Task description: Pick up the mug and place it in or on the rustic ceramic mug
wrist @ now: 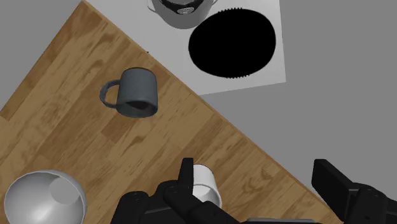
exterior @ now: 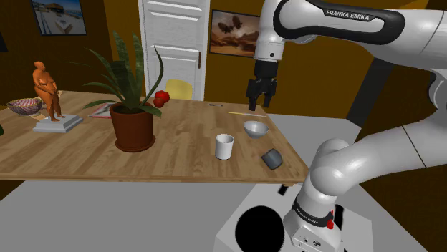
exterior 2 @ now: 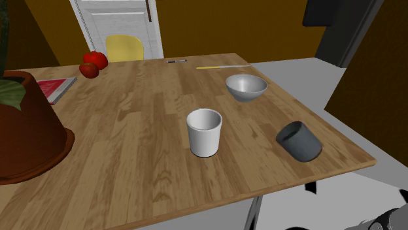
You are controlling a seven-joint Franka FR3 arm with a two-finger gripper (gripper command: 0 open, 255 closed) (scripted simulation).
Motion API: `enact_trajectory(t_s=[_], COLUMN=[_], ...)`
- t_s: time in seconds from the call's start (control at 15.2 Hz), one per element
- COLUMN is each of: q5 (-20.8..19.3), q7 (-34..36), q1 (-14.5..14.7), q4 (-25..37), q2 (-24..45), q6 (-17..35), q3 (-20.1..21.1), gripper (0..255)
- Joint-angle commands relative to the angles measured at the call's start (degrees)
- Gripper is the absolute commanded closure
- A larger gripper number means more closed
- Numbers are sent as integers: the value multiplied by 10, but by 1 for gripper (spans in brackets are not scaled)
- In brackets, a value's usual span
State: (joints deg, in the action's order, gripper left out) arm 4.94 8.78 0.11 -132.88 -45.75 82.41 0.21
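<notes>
- My gripper (exterior: 259, 93) hangs high over the near edge of the wooden table (exterior: 179, 147), fingers pointing down. In the wrist view my gripper (wrist: 257, 191) has its two black fingers (wrist: 186, 181) spread wide apart. They hold nothing and touch nothing.
- The dark grey mug (wrist: 135, 93) lies on its side on the table, close to the edge nearest my stand (wrist: 267, 38). Its handle sticks out flat on the side away from that edge, and its mouth is turned roughly toward the white cup (wrist: 205, 181).
- The white cup stands upright with its mouth up. The second exterior view shows the plain white inside of the white cup (exterior 2: 204, 132). In the wrist view it is partly hidden behind one of my fingers.
- A metal bowl (exterior 2: 246, 86) sits upright farther back on the table, its shiny inside showing. A yellow pencil (exterior 2: 222, 66) lies beyond it.
- In the shoulder view the dark grey mug (exterior: 271, 159) is well below my gripper and well apart from it, toward the stand. The metal bowl (exterior: 256, 129) sits well away from my fingers, and the white cup (exterior: 225, 146) stands to the left of both.
- A brown pot (exterior: 132, 127) holds a long-leaved plant, and two red apples (exterior: 162, 97) lie behind it.
</notes>
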Motion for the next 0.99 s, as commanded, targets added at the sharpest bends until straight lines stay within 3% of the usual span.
enact_trajectory(t_s=[0.0, 0.46, 0.92], q5=[0, -20, -46], q7=[0, -9, -8], q1=[0, -1, -6], q4=[0, -58, -76], q2=[0, 81, 199], q6=[0, 143, 283], q3=[0, 15, 28], gripper=[0, 0, 0])
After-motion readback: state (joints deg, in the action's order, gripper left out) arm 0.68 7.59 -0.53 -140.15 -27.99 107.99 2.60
